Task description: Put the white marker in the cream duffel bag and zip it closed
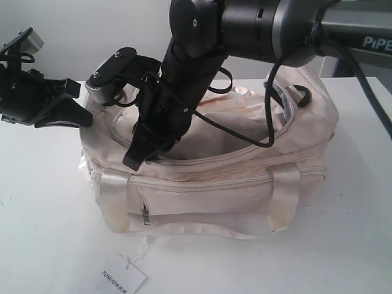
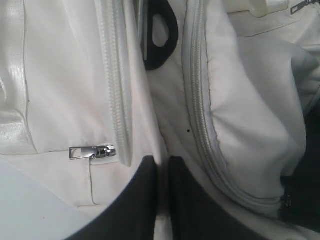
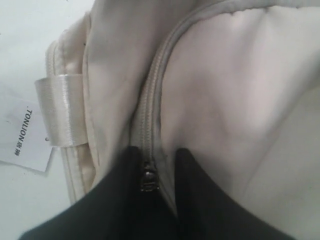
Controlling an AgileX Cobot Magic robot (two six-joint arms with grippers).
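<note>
Straddling the slider [image 3: 148, 180] of the top zipper, the right hand [image 3: 156, 150] had one dark finger on each side of it. The gap between them was narrow, a little wider than the slider, and I saw no firm pinch on it. That was the relation that mattered. The slider sat right at the fingertips, at the near left corner of the curved top flap [image 1: 214, 144] of the bag [image 1: 233, 184]. From there the zipper track [image 3: 150, 100] ran away from the hand, along the flap's near edge toward the right end. Any pull, I judged, would have to follow that curve rather than go straight.

The right arm was plainly the nearer one, though it reached across from the far right. Its forearm slanted steeply down and leftward over the bag, and the hand pointed down at the seam. The left hand [image 2: 161, 160] sat high at the bag's left end, pointing right. Its fingers were fully together with nothing between them.

The marker was nowhere I could see, neither on the surface [image 1: 43, 233] nor in either hand. I took it to be inside the bag, but could not tell. Whether the zipper beyond the slider was shut I could not make out either. A paper tag [image 1: 122, 277] lay on the surface on the near side of the bag.
</note>
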